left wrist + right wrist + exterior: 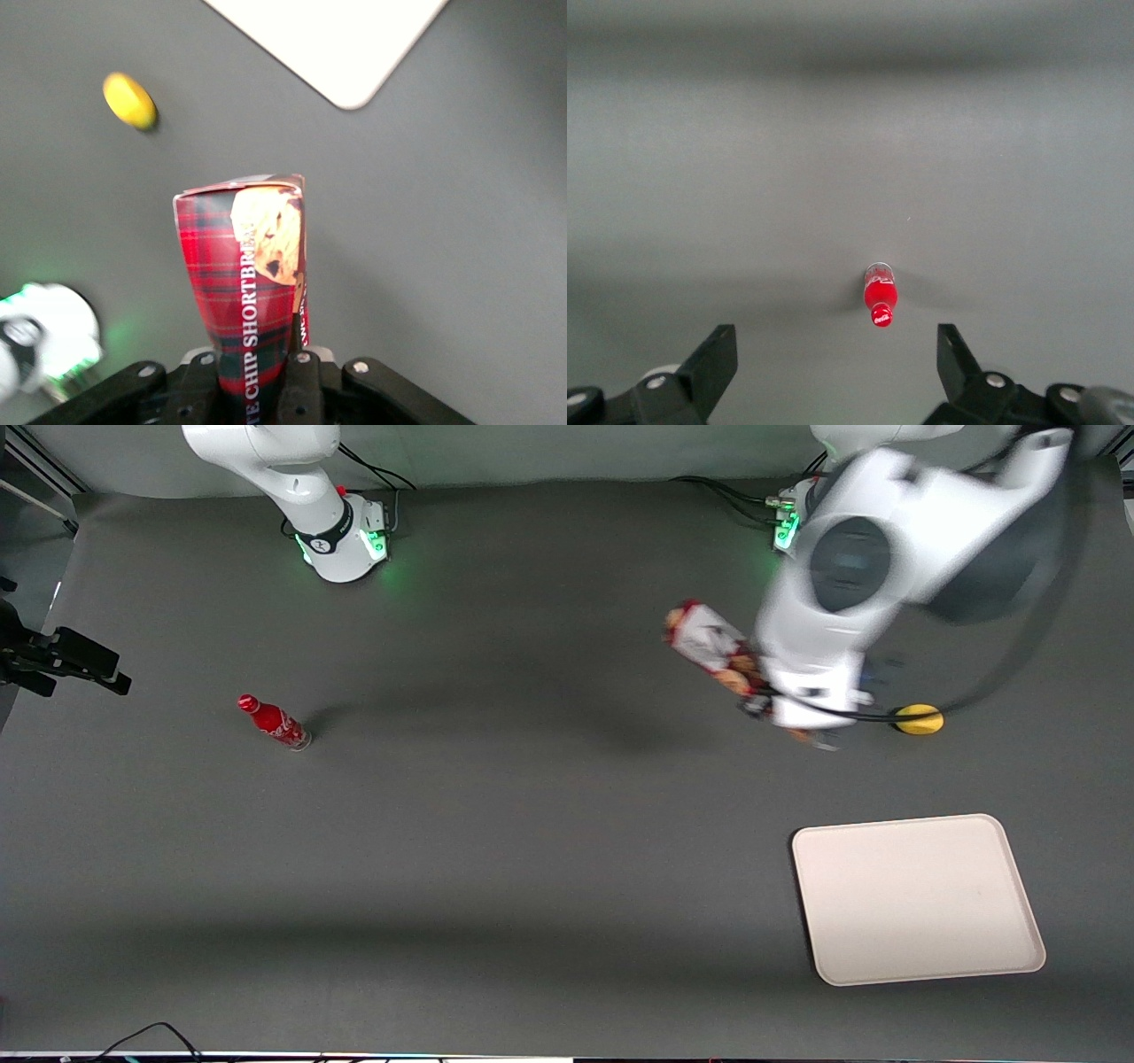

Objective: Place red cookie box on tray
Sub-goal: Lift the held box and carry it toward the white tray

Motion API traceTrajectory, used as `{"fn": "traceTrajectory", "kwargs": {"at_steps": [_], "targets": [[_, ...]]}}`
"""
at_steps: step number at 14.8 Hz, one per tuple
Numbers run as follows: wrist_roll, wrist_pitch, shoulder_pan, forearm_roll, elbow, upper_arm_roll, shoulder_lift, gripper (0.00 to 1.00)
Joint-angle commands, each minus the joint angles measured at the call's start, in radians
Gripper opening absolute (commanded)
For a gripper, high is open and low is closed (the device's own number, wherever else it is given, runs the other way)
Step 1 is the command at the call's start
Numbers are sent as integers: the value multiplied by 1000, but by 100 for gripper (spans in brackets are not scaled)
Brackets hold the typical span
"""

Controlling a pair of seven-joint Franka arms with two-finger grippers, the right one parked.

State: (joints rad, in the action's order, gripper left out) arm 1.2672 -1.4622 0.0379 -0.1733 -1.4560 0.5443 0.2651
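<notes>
Red cookie box [252, 292] pinched in gripper [257, 385] fingers; its held end hidden.

We see a robot lab: dark grey tabletop [532, 850], arm bases [341, 536] bolted on with green status LEDs, cables [722, 496], camera mount [62, 660] at edge.

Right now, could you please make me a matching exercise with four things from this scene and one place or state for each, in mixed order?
Things:
1. red cookie box
2. tray
3. red soda bottle
4. yellow round object

States:
A. stands toward the parked arm's end of the table
B. lies on the table beside the working arm
C. held above the table in the left claw
D. nothing on it, nearest the front camera

Pairs: 1-C, 2-D, 3-A, 4-B
</notes>
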Motion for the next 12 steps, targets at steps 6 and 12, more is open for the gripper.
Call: {"fn": "traceTrajectory", "kwargs": {"at_steps": [6, 12], "targets": [[-841, 14, -13, 64, 74, -530, -43, 0], [-1222, -179, -10, 87, 270, -707, 279, 0]]}}
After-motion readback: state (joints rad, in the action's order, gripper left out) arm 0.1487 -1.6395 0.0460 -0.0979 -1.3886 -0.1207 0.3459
